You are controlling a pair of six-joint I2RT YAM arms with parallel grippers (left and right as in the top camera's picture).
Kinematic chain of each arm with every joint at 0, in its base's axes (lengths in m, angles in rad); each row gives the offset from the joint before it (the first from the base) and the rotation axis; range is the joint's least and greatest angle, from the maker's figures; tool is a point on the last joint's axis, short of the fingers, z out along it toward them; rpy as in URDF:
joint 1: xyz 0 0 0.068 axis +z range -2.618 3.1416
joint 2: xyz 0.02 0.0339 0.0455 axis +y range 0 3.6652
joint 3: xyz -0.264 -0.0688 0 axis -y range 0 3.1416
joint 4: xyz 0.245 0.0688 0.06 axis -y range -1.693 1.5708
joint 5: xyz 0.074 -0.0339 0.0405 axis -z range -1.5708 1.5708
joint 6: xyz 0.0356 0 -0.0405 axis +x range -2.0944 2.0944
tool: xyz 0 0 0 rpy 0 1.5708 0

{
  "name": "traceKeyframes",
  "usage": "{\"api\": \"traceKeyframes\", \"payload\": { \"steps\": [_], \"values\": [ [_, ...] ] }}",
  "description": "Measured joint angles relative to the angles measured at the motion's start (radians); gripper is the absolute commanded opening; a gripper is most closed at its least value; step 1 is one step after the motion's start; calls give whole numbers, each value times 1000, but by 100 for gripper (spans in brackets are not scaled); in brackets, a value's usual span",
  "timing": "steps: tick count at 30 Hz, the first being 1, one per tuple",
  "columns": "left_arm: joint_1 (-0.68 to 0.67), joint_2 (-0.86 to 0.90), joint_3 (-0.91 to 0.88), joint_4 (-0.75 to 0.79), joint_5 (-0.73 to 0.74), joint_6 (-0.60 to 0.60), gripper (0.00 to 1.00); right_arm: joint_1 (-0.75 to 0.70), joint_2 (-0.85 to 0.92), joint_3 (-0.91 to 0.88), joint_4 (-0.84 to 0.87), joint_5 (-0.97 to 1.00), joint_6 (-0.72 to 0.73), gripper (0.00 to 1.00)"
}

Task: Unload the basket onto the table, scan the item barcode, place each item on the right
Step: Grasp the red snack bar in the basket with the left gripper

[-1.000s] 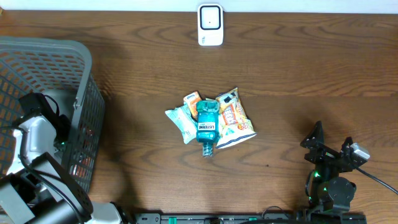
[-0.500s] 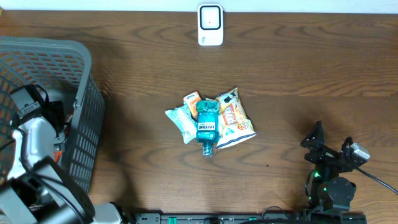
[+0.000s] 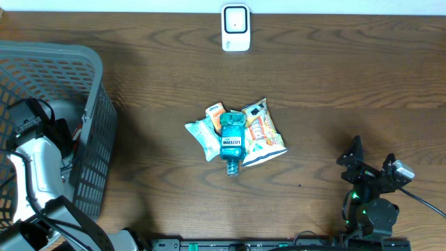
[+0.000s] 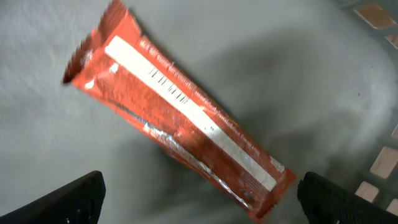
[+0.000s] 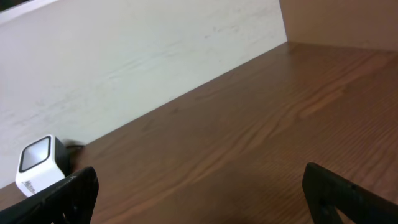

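- While it lies flat on the grey floor of the basket, the orange-red packet has its white strip with small printed bars facing up. It sits diagonally under the left gripper, whose jaws stand wide apart and hold nothing.
- The basket's mesh wall stands between the packet and the open worktop.
- Mid-worktop, a teal mouthwash bottle lies across snack packets.
- A white scanner sits at the far edge.
- The right gripper is at the front right, its jaws fully spread and empty.
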Motion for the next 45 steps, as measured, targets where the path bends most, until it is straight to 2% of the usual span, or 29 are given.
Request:
{"api": "traceKeyframes", "payload": {
  "steps": [6, 15, 16, 17, 18, 21, 28, 34, 38, 45],
  "values": [
    [0, 44, 0, 0, 43, -140, 99, 0, 0, 0, 0, 0, 0, 99],
    [5, 172, 18, 1, 82, -228, 98, 0, 0, 0, 0, 0, 0, 99],
    [6, 179, 24, -5, 82, -232, 94, 0, 0, 0, 0, 0, 0, 99],
    [6, 186, 30, -12, 83, -238, 64, 0, 0, 0, 0, 0, 0, 99],
    [6, 193, 35, -20, 85, -238, 44, 0, 0, 0, 0, 0, 0, 99],
    [7, 212, 47, -43, 87, -236, 8, 0, 0, 0, 0, 0, 0, 99],
    [8, 219, 60, -31, 77, -105, 7, 0, 0, 0, 0, 0, 0, 99],
    [14, 160, 63, -37, 79, 126, 7, 0, 0, 0, 0, 0, 0, 99],
    [14, -13, 125, -40, 84, 250, 7, 0, 0, 0, 0, 0, 0, 99],
    [-10, -411, 181, 49, 174, 339, 7, 0, 0, 0, 0, 0, 0, 99]
  ]
}}
